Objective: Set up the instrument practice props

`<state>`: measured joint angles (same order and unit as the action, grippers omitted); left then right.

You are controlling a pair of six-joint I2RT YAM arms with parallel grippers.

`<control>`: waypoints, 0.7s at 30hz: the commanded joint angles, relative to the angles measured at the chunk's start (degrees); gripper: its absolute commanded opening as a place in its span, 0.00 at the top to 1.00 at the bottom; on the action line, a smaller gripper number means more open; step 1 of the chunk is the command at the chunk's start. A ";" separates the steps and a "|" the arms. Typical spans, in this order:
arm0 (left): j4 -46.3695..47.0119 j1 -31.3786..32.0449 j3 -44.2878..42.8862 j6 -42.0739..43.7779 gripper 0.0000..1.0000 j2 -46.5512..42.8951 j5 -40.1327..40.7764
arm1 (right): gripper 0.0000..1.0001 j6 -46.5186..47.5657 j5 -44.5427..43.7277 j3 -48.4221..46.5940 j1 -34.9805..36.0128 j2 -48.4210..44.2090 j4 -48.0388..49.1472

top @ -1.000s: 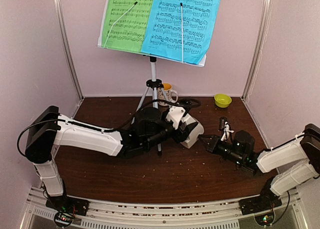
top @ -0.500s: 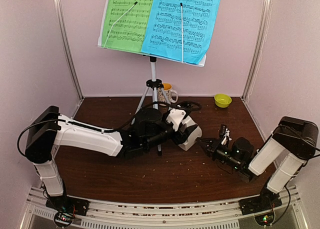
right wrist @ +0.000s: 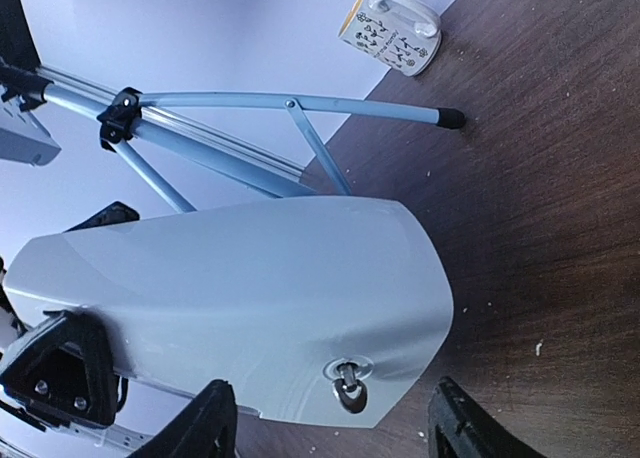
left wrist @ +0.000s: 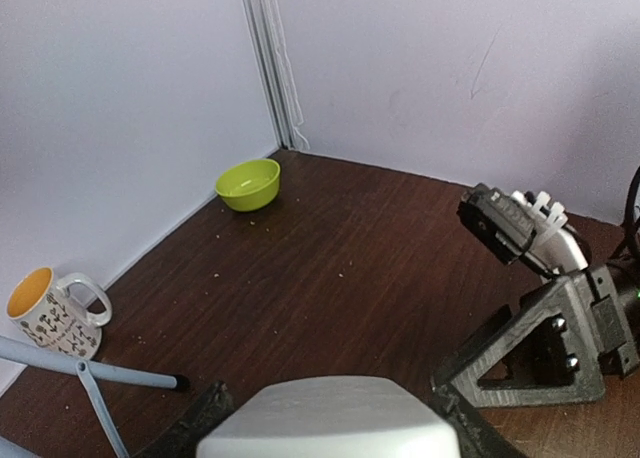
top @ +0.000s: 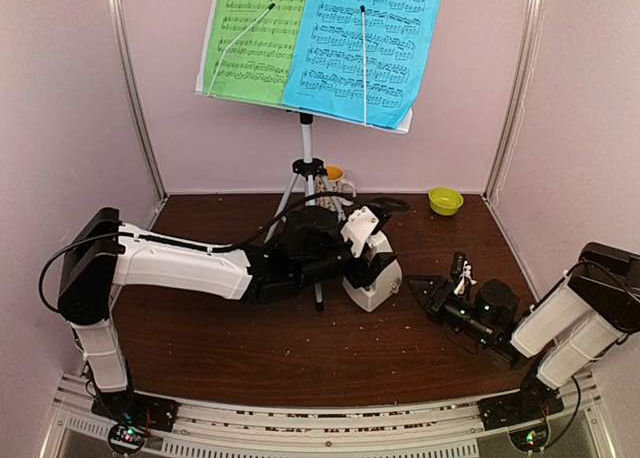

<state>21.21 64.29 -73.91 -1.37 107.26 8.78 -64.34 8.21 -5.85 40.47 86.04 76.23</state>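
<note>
The white music stand point(top: 306, 138) stands at the back on its tripod, with a green sheet point(top: 255, 33) and a blue sheet point(top: 365, 43) on it. My left gripper point(top: 362, 263) is shut on the white metronome point(top: 372, 283), holding it just above the table. In the left wrist view the metronome point(left wrist: 325, 413) fills the gap between the jaws. My right gripper point(top: 418, 290) is open just to its right, with nothing between its jaws. The right wrist view shows the metronome point(right wrist: 250, 298) and its metal key point(right wrist: 347, 380) close ahead of that gripper point(right wrist: 335, 428).
A patterned mug point(top: 338, 186) sits behind the tripod legs point(right wrist: 250, 103), and a lime-green bowl point(top: 445, 200) sits in the back right corner. Pink walls close the table on three sides. Crumbs are scattered over the dark wood.
My right gripper has opened and drawn back a little to the right. The left arm has shifted the metronome slightly towards the front.
</note>
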 commanded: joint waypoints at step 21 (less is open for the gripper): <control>-8.99 -1.62 -11.38 -2.75 0.78 6.85 -12.46 | 0.00 32.92 -18.25 -9.29 -0.74 -34.64 -53.89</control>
<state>8.25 62.89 -81.60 -4.38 115.09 -1.67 -33.82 -9.06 -13.78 40.07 50.72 23.57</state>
